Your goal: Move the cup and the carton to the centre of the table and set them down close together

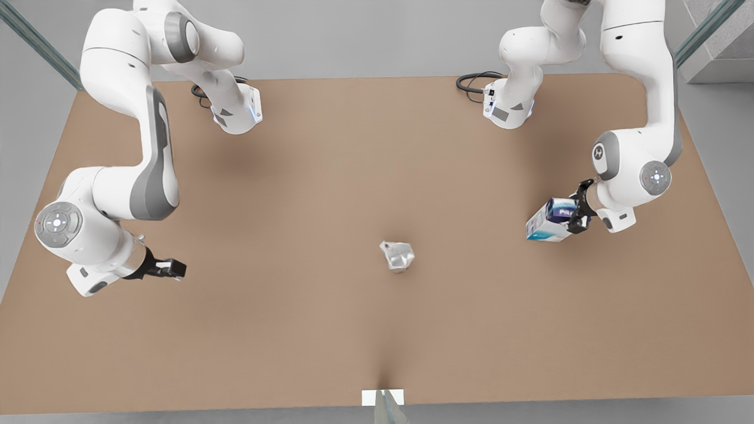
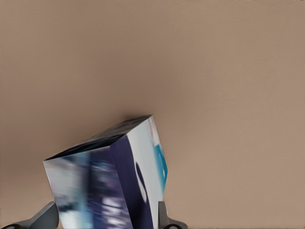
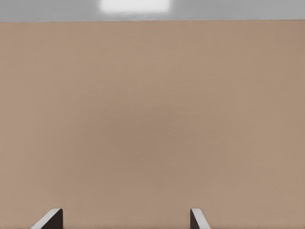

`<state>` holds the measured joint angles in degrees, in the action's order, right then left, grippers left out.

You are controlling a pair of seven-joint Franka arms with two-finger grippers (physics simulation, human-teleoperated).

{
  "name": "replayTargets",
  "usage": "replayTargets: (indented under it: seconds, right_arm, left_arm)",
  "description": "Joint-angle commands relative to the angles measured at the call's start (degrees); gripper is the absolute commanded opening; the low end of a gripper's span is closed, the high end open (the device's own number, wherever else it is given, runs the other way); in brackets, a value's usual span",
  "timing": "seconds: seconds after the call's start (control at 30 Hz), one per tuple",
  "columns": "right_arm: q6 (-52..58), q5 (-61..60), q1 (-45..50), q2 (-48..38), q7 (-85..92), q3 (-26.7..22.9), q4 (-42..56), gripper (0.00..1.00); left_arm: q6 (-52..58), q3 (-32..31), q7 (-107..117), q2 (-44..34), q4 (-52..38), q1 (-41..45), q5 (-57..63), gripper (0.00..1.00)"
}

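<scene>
Left gripper (image 1: pixel 577 213) at front view's right pinches white-and-blue rectangular carton (image 1: pixel 549 220), tilted. Right gripper (image 1: pixel 177 268) spread, waiting. Silvery faceted cup (image 1: pixel 397 256) at brown table (image 1: pixel 330 176) centre.

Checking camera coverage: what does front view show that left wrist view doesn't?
Front view alone: the cup near the table's centre, both arms, and the right pincer, open, empty, at the front view's left. Left wrist view alone: the carton's upper and side faces up close. Both: the carton clamped in the left pincer, over the brown table.

White arms, grey joint bands, black hands
</scene>
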<state>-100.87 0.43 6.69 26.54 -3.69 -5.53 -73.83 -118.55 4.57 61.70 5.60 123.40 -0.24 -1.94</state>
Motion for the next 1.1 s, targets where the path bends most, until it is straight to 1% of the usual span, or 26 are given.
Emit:
replayTargets:
  seconds: [0.0,0.1,0.17,0.2,0.23,0.3,0.33,0.4,0.47,0.53,0.57,0.6,0.63,0.67,0.7,0.77,0.8,0.9,0.93,1.07]
  right_arm:
    - [0.0,-0.1,-0.1,0.0,0.0,0.0,0.0,1.00]
    - [0.3,-0.2,-0.4,-0.9,-0.1,-0.3,0.1,1.00]
    - [3.3,-0.3,-0.7,-4.5,0.0,-1.1,-0.6,1.00]
    - [4.8,-0.3,-0.7,-6.0,0.6,-1.1,-0.7,1.00]
    - [5.9,-0.3,-0.8,-6.9,1.8,-1.2,-0.4,1.00]
    - [8.1,-0.3,-1.5,-7.0,1.8,-1.2,0.1,1.00]
    - [8.1,-0.5,-1.9,-7.0,2.0,-1.2,0.1,1.00]
    - [8.1,-0.4,-1.9,-6.9,1.8,-1.2,0.1,1.00]
    - [8.1,-0.3,-1.9,-6.9,1.9,-1.2,0.2,1.00]
    - [8.1,-0.3,-1.9,-7.0,1.9,-1.2,0.3,1.00]
    - [8.1,-0.3,-2.0,-6.9,2.0,-1.2,0.8,1.00]
    - [8.2,-0.3,-2.2,-7.0,2.0,-1.2,0.9,1.00]
    - [8.4,-0.3,-2.5,-7.0,1.9,-1.3,1.0,1.00]
    - [8.4,-0.3,-2.7,-7.0,1.9,-1.3,1.0,1.00]
    - [8.4,-0.3,-2.7,-7.0,1.8,-1.3,1.0,1.00]
    - [8.5,-0.3,-2.7,-7.0,1.8,-1.3,1.1,1.00]
    - [8.4,-0.3,-2.7,-7.0,1.8,-1.3,1.1,1.00]
    - [8.4,-0.3,-3.3,-6.9,1.5,-1.3,1.1,1.00]
    - [8.4,-0.3,-3.3,-6.9,1.5,-1.3,1.1,1.00]
    - [8.4,-0.5,-3.2,-6.9,1.5,-2.2,1.1,1.00]
  left_arm:
    - [-0.3,0.0,0.0,0.2,0.0,0.1,0.0,1.00]
    - [-1.2,0.0,0.0,0.9,0.0,0.0,0.0,1.00]
    - [-1.9,0.0,-0.2,1.5,0.0,0.0,0.0,1.00]
    - [-1.9,0.0,-0.3,1.6,0.0,0.0,0.0,0.80]
    - [-1.9,0.0,-0.4,1.7,-0.1,-0.1,0.0,0.62]
    - [-1.9,0.0,-1.1,1.9,-0.1,0.0,0.0,0.46]
    - [-1.9,0.0,-1.1,2.0,-0.1,0.0,0.0,0.43]
    - [-1.9,0.0,-1.2,2.0,-0.1,0.0,0.0,0.44]
    - [-1.9,0.0,-1.1,2.0,-0.4,0.0,-0.1,0.51]
    - [-1.2,0.1,-1.1,0.4,-1.8,-0.2,-1.9,0.57]
    - [5.2,0.0,-1.0,-0.6,-5.6,0.2,-2.3,0.58]
    - [9.4,-0.4,-0.2,-0.8,-8.3,2.4,-3.3,0.60]
    - [11.9,-0.8,1.4,-1.4,-10.1,7.0,-6.8,0.61]
    - [15.7,-3.4,4.6,-1.1,-12.5,11.4,-6.9,0.62]
    - [18.7,-5.1,6.1,-0.2,-14.9,15.1,-7.6,0.63]
    - [19.1,-8.3,9.0,2.0,-17.0,17.3,-9.7,0.63]
    - [22.2,-8.3,10.2,4.4,-20.7,18.0,-9.8,0.63]
    - [25.6,-9.1,15.1,11.3,-29.8,19.2,-10.4,0.63]
    - [25.6,-9.4,16.9,12.1,-31.2,20.4,-10.6,0.63]
    - [25.1,-14.6,22.1,15.6,-34.9,21.3,-10.5,0.64]
